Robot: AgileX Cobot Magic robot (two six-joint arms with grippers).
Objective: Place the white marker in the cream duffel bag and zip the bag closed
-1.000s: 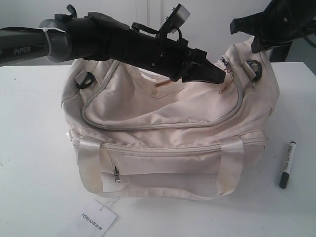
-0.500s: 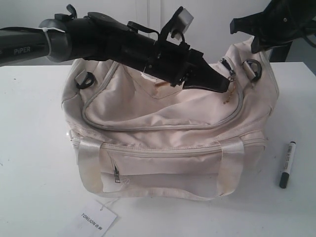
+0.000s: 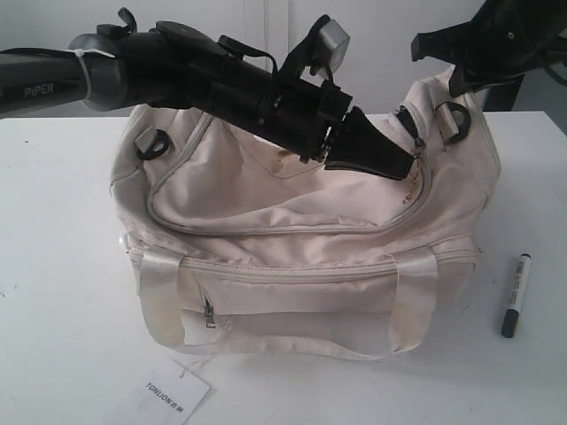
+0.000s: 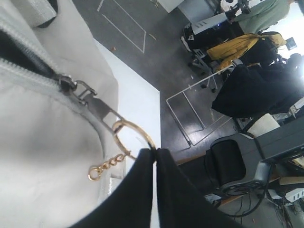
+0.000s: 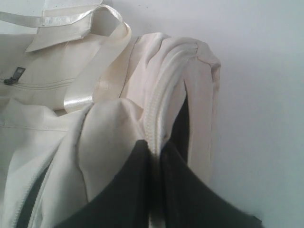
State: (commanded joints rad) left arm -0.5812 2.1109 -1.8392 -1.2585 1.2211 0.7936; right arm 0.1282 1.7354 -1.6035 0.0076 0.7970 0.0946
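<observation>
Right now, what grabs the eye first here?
The cream duffel bag dominates the white table, with the left gripper shut on its gold zipper ring near the bag's right end. The right gripper pinches that end's seam, and the white marker lies untouched right of the bag in the exterior view.

Your white table (image 3: 53, 221) stands against a plain pale wall (image 3: 381, 44). Beyond its edge you see dark grey floor (image 4: 161, 57) with white tape lines (image 4: 123, 33), black office chairs (image 4: 230, 161), and bright glare (image 4: 297, 26), possibly a window.
</observation>
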